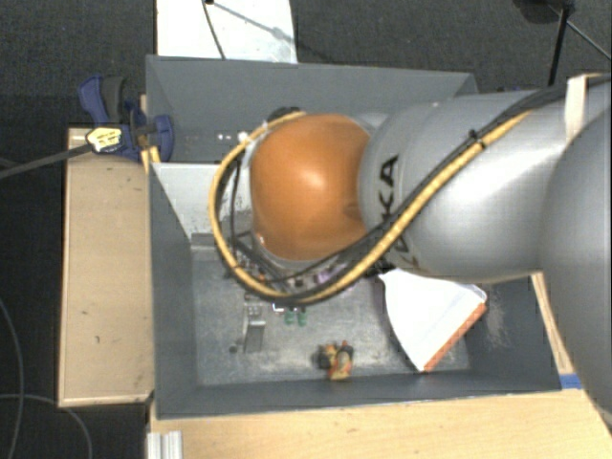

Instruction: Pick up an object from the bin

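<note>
**A:** Where have we got to?

**B:** Our hand (264, 312) is low in the bin (182, 352), left of the middle of the floor. It sits under the orange cover (306, 185) and the looped cables (228, 247). We cannot tell whether it is apart or together, and we see nothing gripped in it.

**A:** What lies closest?

**B:** A small green bit (294, 316) lies on the floor just beside the hand, toward the right. A small yellow-and-dark piece (335, 358) lies near the front wall. Well to the right is a white slab (430, 318) with an orange edge, partly under the arm (478, 189).

**A:** What could trip us up?

**B:** The green bit is tiny and flat against the metal. We judge the hand could close on bare floor or nudge the bit aside without catching it. The cover also hides the contact from us, so we might lift away with nothing and not know it. The yellow-and-dark piece is close to the wall, so we might scrape the wall if we go for it.

**A:** And how do things point?

**B:** The green bit is too small for us to read a long axis. The slab is clearer: its orange edge runs from the front wall up toward the right. Its narrow corner points at the front wall.
</note>
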Available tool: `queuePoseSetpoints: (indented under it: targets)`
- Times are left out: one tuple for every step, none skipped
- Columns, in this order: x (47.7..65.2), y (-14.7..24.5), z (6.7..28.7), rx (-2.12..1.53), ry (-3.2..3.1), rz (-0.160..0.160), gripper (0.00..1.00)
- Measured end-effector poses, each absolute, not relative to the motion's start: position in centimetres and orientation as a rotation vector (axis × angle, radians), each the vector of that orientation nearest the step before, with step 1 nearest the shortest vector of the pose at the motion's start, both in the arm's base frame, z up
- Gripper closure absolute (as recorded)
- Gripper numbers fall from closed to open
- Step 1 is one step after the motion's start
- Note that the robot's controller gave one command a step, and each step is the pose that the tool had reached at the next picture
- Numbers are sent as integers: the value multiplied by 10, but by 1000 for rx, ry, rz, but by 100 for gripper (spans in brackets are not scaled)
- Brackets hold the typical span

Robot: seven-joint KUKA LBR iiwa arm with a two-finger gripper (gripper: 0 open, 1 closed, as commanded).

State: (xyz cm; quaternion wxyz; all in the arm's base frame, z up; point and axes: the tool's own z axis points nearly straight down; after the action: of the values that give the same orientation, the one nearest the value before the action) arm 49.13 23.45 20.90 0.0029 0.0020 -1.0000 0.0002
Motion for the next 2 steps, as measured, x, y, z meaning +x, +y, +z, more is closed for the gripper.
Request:
queuePoseSetpoints:
  targets:
    - [493, 233, 214, -2, -3143, -3, 0]
    - [496, 210, 183, 136, -3146, -6, 0]
